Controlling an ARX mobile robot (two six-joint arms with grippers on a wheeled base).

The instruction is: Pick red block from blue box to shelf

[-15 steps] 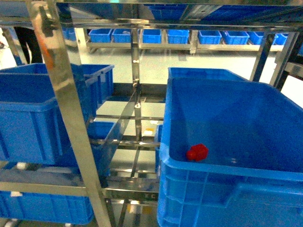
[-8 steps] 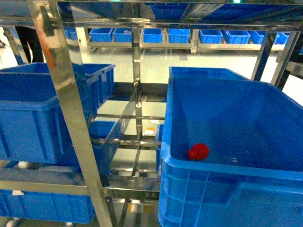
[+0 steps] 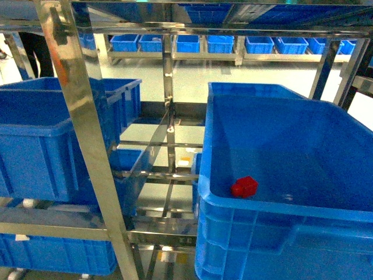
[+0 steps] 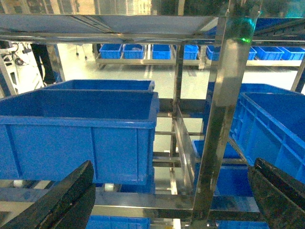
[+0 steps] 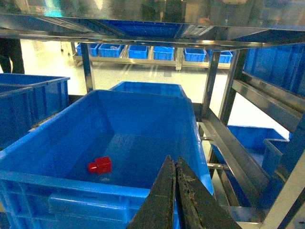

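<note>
The small glossy red block (image 5: 100, 165) lies in the large dark blue plastic crate (image 5: 57, 183); the closed right pincer (image 5: 175, 164) should open, then descend. Left pincer (image 4: 169, 191): open.

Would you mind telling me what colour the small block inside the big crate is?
Glossy red block, clearest in the right wrist view, lying in the blue crate.

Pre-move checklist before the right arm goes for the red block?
1. Red block visible in both views: ok.
2. Block lies on the blue box floor, near the front wall, nothing on it: ok.
3. Right gripper open for grasp: not ok, shut.
4. Right gripper over block: not ok, block sits to its left.
5. Left gripper open, outside the box: ok.
6. Free shelf spot for placing: cannot tell.
</note>
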